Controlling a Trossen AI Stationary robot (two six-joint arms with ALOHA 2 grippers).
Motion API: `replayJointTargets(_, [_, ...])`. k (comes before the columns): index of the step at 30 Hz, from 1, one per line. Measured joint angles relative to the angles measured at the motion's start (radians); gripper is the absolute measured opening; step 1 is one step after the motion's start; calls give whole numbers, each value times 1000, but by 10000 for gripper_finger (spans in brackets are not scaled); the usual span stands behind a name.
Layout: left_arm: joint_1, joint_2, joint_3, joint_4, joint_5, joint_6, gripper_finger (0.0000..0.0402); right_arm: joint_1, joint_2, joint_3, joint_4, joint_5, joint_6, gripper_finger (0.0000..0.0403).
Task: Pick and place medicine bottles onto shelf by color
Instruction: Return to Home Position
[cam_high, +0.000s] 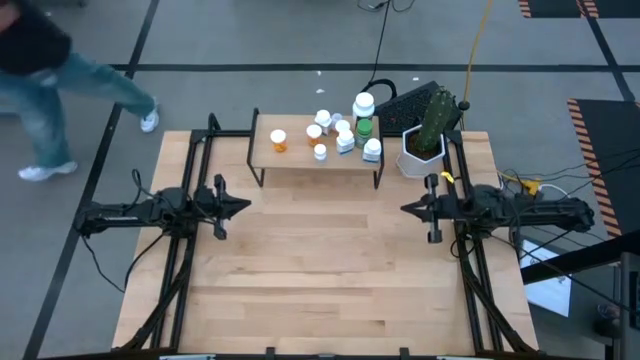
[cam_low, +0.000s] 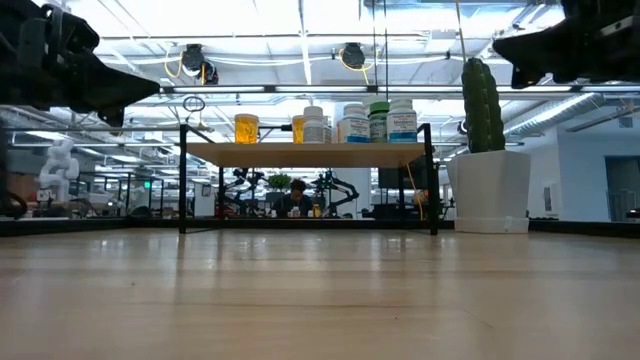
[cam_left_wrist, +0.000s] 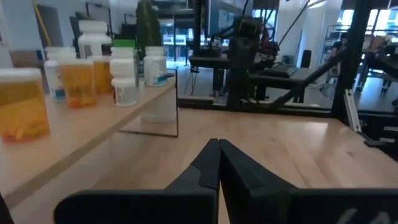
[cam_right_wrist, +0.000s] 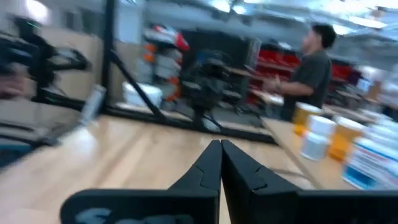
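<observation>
Several medicine bottles (cam_high: 345, 140) with white caps stand upright on the shelf (cam_high: 295, 162) at the table's far middle. Orange ones (cam_high: 279, 141) stand toward its left, white and green ones (cam_high: 364, 127) toward its right. The low view shows them in a row (cam_low: 355, 123) on the wooden board (cam_low: 310, 153). My left gripper (cam_high: 245, 207) hovers shut over the table's left part, pointing level toward the middle, with the shelf's bottles (cam_left_wrist: 78, 78) beside it. My right gripper (cam_high: 405, 208) hovers shut over the right part, facing the left one. The right wrist view is blurred and shows bottles (cam_right_wrist: 320, 137).
A white planter with a cactus (cam_high: 425, 140) stands at the far right, beside the shelf. A dark chair stands behind it. A person (cam_high: 40, 80) walks on the floor beyond the far left corner. Bare wood (cam_high: 320, 270) spreads over the near half.
</observation>
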Motion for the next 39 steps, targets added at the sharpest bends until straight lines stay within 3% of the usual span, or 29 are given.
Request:
replayJointTargets(4, [-2,-1,0,48,0,53,6,0,2,-74,112,-61,22,0])
replayJointTargets(9, [-2,-1,0,9,-9,63,6,-27,-14,-90,36,40,39,0])
replayJointTargets(15, [-2,0,1,-10,-15,79,8,-54,-68,-90,-34,44,76,0])
replayJointTargets(21, [-2,2,1,-15,-16,40,10,-70,-79,-130,69,-82,97,0])
replayJointTargets(29, [0,24,1,-19,-17,44,13,-71,-72,-130,69,-80,80,0])
replayJointTargets(36, [0,51,1,-16,-18,34,6,-71,-71,-132,114,193,-11,0])
replayJointTargets(39, [0,55,1,-10,-18,50,20,-71,-72,-132,118,260,-5,0])
